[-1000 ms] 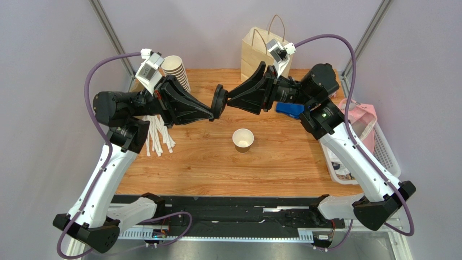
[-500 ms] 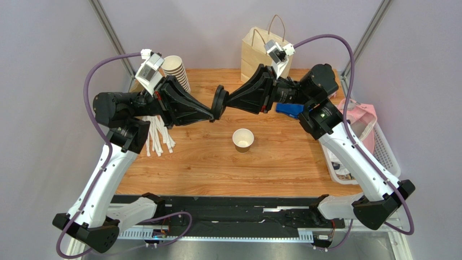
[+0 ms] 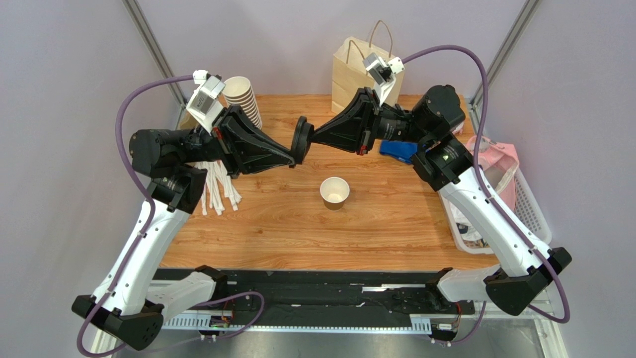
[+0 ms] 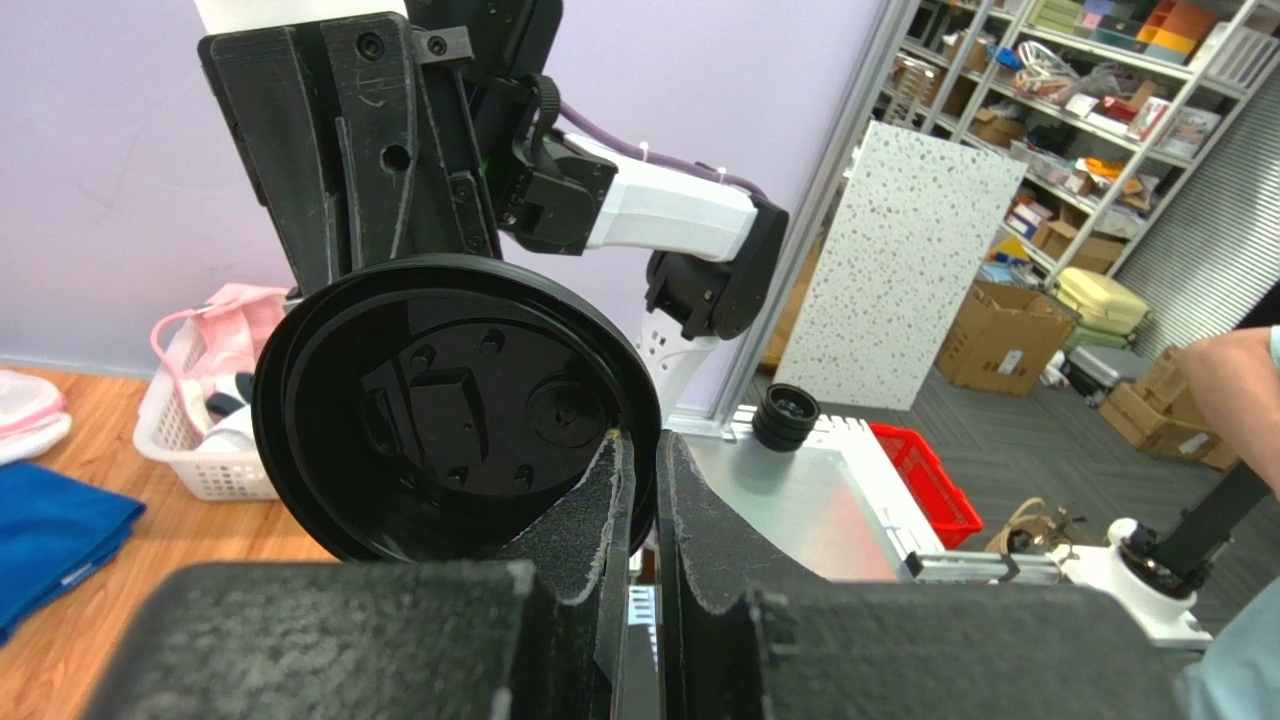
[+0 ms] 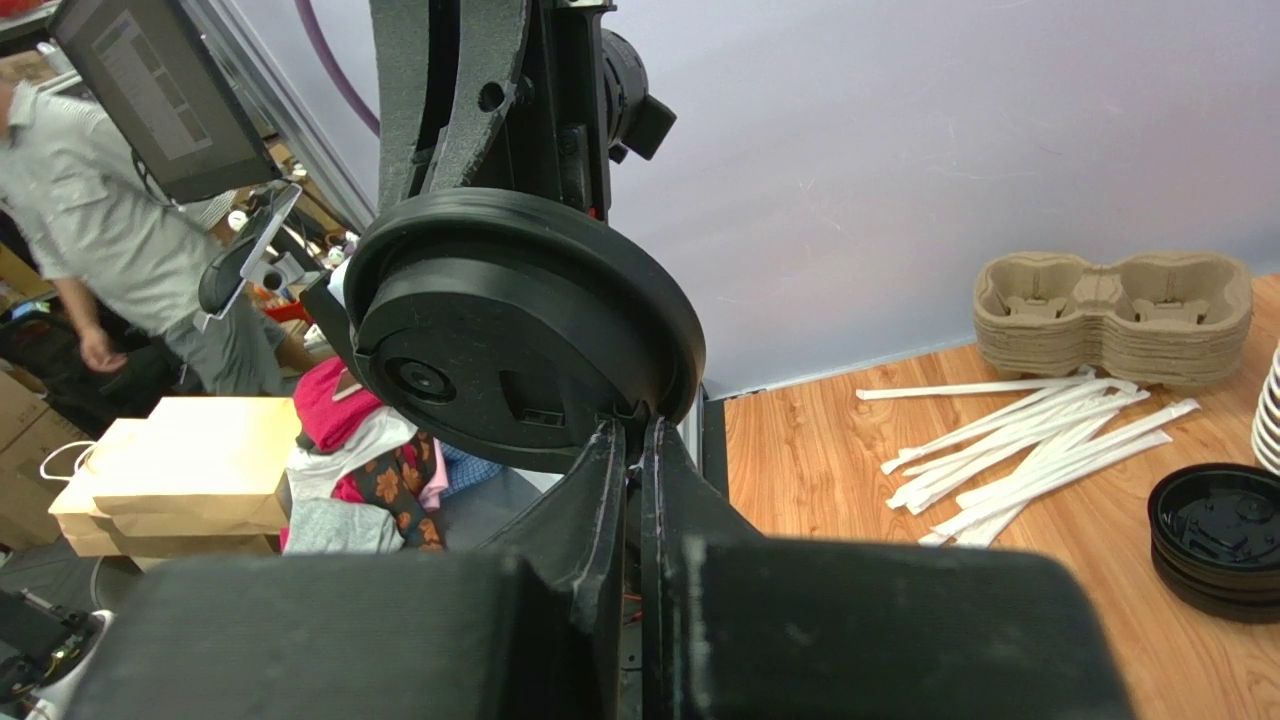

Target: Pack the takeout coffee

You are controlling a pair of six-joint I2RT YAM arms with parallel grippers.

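A black plastic lid (image 3: 301, 139) hangs on edge in the air above the middle back of the table, pinched from both sides. My left gripper (image 3: 292, 155) is shut on its rim; in the left wrist view the lid (image 4: 451, 405) shows its underside just above my left gripper (image 4: 639, 450). My right gripper (image 3: 312, 136) is shut on the opposite rim; in the right wrist view the lid (image 5: 519, 338) shows its top above my right gripper (image 5: 634, 428). A small brown kraft cup (image 3: 334, 192) stands open and lidless on the table below them.
A brown paper bag (image 3: 363, 71) stands at the back. A stack of lidless cups (image 3: 242, 95) is at the back left, with white straws (image 3: 216, 186) near it. A blue cloth (image 3: 398, 151) and a white basket (image 3: 522, 198) are at the right. Loose lids (image 5: 1214, 518) and cup carriers (image 5: 1112, 308) lie at the left.
My right gripper has closed on the lid. The left arm, the lid and the cup have hardly moved.
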